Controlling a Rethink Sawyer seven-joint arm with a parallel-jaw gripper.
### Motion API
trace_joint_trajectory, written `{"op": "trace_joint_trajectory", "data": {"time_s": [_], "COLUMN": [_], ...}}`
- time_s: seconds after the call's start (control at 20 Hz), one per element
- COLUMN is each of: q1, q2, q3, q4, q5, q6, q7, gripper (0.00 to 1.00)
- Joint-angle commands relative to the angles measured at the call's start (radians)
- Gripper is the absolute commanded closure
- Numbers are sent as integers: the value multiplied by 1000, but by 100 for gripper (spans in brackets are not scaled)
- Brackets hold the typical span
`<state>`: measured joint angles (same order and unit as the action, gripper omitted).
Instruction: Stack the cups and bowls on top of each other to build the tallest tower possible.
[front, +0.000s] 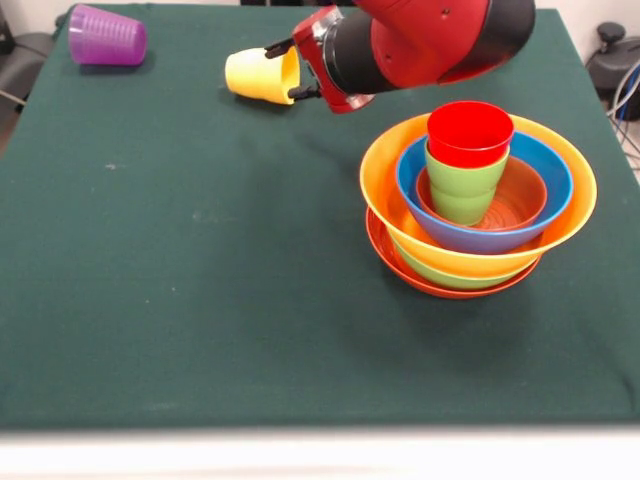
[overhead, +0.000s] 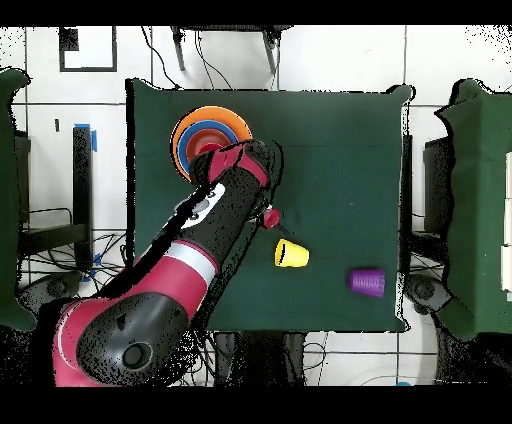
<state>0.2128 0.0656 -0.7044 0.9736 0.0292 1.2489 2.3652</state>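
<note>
My gripper (front: 292, 72) has its open fingers just short of the yellow cup (front: 260, 75), which lies sideways. The tower (front: 478, 195) stands well aside. A rim-only hold could let the cup slip when lifted.

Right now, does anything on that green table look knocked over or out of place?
Yes. The purple cup lies on its side near the table's far corner, away from the stack of bowls. The yellow cup is also tipped sideways, right at the gripper.
</note>
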Motion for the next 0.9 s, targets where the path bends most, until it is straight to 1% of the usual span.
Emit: {"op": "trace_joint_trajectory", "data": {"time_s": [0.05,0.3,0.55,0.7,0.9], "q1": [-17,-28,-30,-13,8], "q2": [-27,-33,-52,-58,-70], "q3": [150,170,188,194,208], "q4": [72,98,151,200,255], "q5": [45,48,46,30,17], "q6": [-61,-52,-74,-131,-177], "q7": [109,92,84,88,79], "gripper": [0,0,0,0,0]}}
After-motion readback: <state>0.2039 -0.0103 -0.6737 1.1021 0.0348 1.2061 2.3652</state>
